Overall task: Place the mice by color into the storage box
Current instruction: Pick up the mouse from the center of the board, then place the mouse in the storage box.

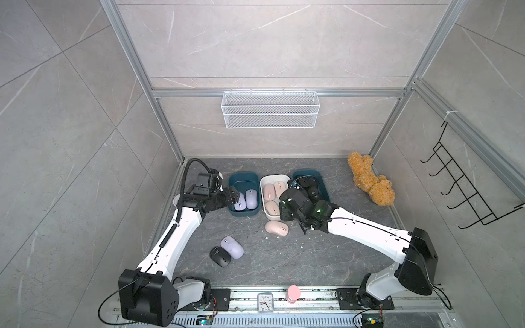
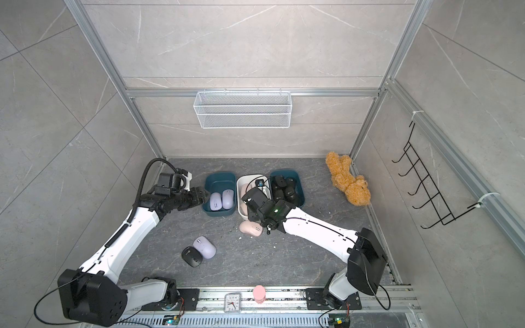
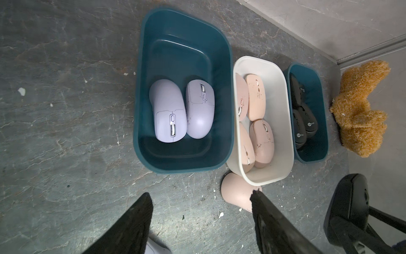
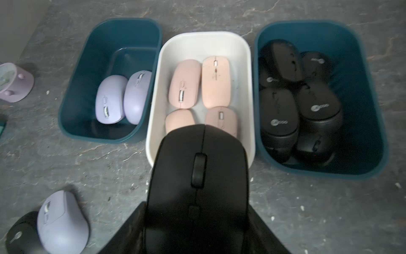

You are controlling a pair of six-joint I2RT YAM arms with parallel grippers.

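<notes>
Though most of the sorting looks done, three mice are loose on the dark table (image 1: 312, 255) and a fourth is in the air. Three bins stand side by side toward the table's back edge: a left teal bin (image 4: 123, 33), a white bin (image 4: 204, 41) in the middle and a right teal bin (image 4: 329, 33). Each holds one color. The left one has two lavender mice (image 3: 169, 114) lying side by side, the white one has four pink mice (image 4: 185, 83), and the right one has a heap of black mice (image 4: 279, 112).

What is left, as I judge it, is one loose mouse of each color. A loose pink mouse (image 1: 277, 228) lies just in front of the white bin's near end. A loose lavender mouse (image 1: 232, 246) and a loose black mouse (image 1: 220, 256) lie touching each other toward the table's front left.

The right gripper (image 4: 197, 231) is clamped on the held black mouse (image 4: 197, 176), one finger on each long side, with the scroll wheel facing the wrist camera. It hangs above the row of bins near the white bin's near end. The black heap is off to one side, so the mouse does not look to be over its own bin yet.

The left gripper (image 3: 201, 194) has its jaws well apart with nothing between them. It hovers by the near left side of the lavender bin. The two mice there lie beyond its fingertips, and the loose pink mouse shows just past one finger (image 3: 263, 209).
</notes>
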